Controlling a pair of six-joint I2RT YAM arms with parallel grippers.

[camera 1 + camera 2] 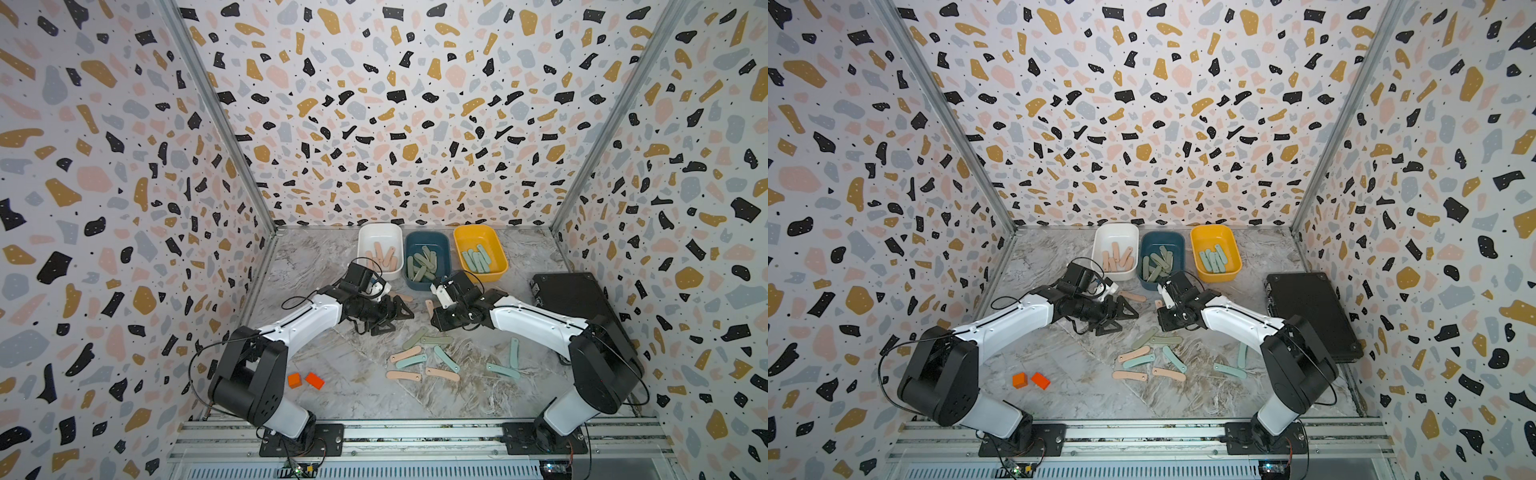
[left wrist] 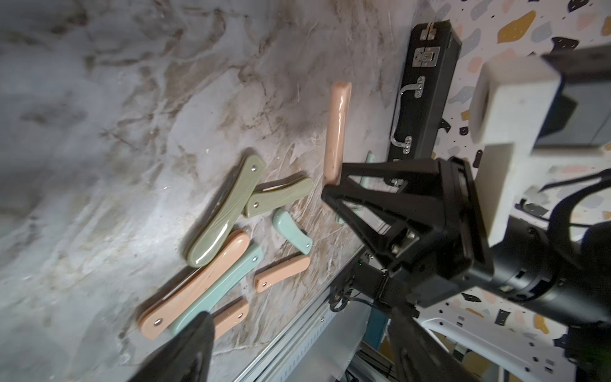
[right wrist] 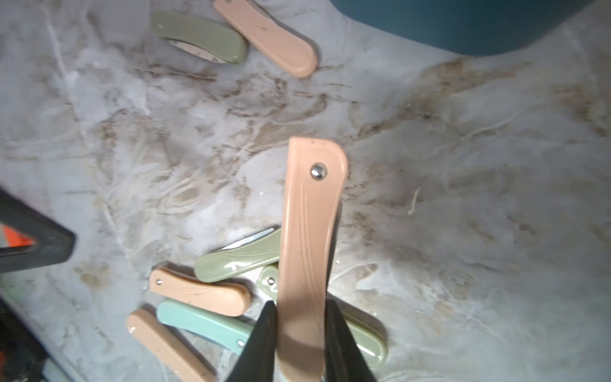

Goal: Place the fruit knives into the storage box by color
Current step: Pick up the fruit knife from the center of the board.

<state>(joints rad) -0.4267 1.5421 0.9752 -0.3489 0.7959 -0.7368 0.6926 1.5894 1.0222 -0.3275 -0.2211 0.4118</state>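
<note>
Peach knife (image 3: 312, 215) sits clamped in the right tool (image 3: 300, 306).

No readable text, label, brand or number in any view.
The fruit knives (image 3: 310, 251) show only rivets and moulded grooves, and the black case (image 2: 426, 92) only metal latches and a handle. The white box (image 1: 380, 233), blue box (image 1: 428, 241) and yellow box (image 1: 473, 239) are plain-coloured. Any marking on the circuit board (image 1: 297, 469) at the front rail is too small to read.

11 knives (image 1: 446, 359) out, 3 bins (image 1: 380, 237), 2 orange blks (image 1: 314, 380).
</note>
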